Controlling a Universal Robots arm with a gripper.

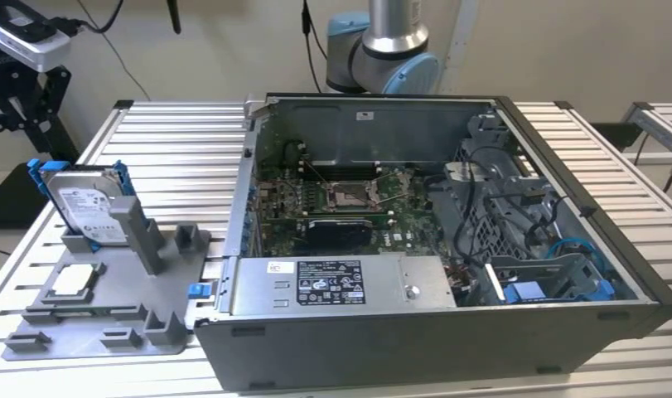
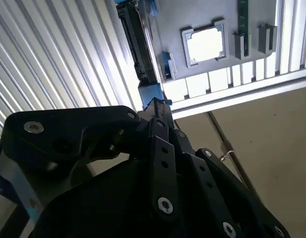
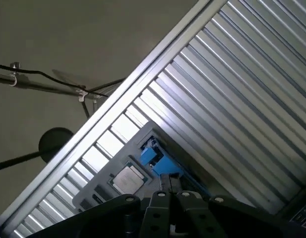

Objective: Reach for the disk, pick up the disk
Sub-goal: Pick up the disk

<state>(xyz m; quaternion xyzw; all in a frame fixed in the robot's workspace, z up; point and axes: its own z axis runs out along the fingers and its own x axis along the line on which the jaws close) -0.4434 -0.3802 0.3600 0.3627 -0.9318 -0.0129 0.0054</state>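
The disk [image 1: 87,207], a silver-grey drive with a white label in a blue bracket, stands upright in a grey holder [image 1: 103,319] on the exterior view's left. In the second wrist view the disk [image 2: 136,42] shows edge-on from above, well below my gripper [image 2: 156,105]. In the first wrist view its blue bracket [image 3: 155,157] lies just beyond my gripper [image 3: 168,181]. The black fingers are drawn together with nothing between them, and they are clear of the disk.
A small square silver chip [image 1: 73,280] lies flat in the holder beside the disk, also seen as the chip [image 2: 205,43] and the chip [image 3: 128,179]. An open computer case [image 1: 424,249] stands on the exterior view's right of the slatted table [image 1: 170,141]. The table's edge [image 2: 242,91] and the floor lie close behind the holder.
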